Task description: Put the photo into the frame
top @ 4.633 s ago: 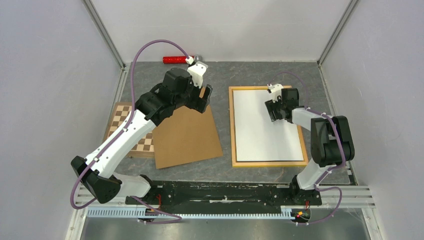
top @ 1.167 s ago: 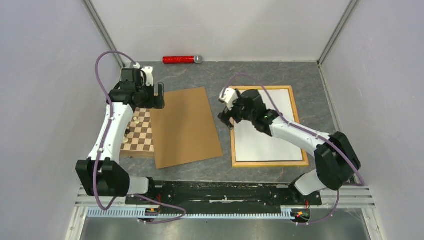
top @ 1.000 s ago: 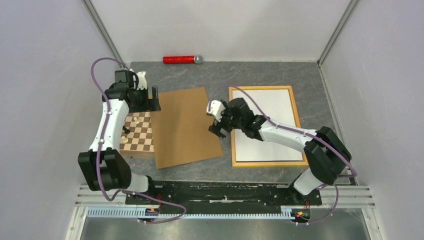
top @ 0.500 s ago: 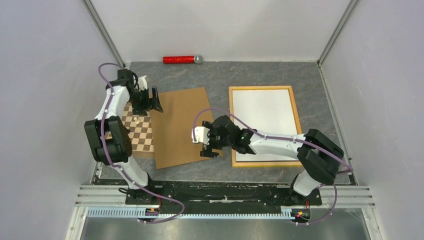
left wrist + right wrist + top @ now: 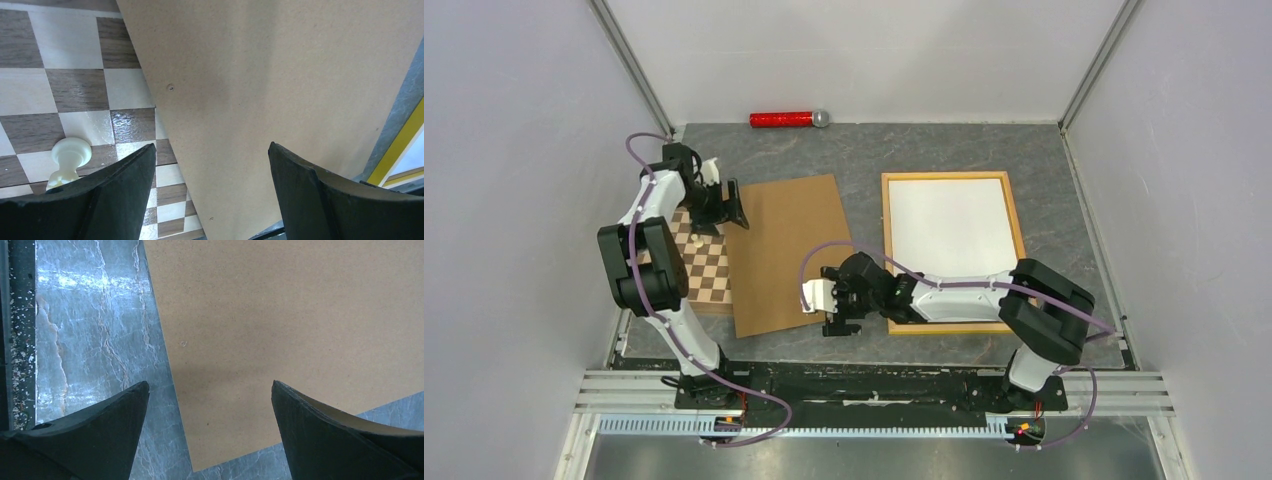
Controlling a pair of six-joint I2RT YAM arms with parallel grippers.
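Note:
The photo (image 5: 948, 225) lies white back up inside the yellow-orange frame (image 5: 887, 252) on the right of the table. Its dark printed side is hidden. My left gripper (image 5: 732, 206) is open and empty above the far left edge of the brown backing board (image 5: 784, 250). In the left wrist view the open gripper (image 5: 211, 150) straddles the board's edge (image 5: 275, 75), with a strip of the frame (image 5: 400, 145) at the right. My right gripper (image 5: 842, 312) is open and empty over the board's near right corner. The right wrist view shows this gripper (image 5: 210, 387) above that corner (image 5: 290, 315).
The brown-and-cream chessboard (image 5: 699, 268) lies partly under the board's left side, with a cream pawn (image 5: 70, 156) on it. A red cylinder (image 5: 784, 119) lies at the back wall. The black base rail (image 5: 15, 340) runs along the near table edge.
My right arm left the photo and swept left and toward the near edge, to the board's near right corner. My left gripper moved from the board's far edge to its left edge.

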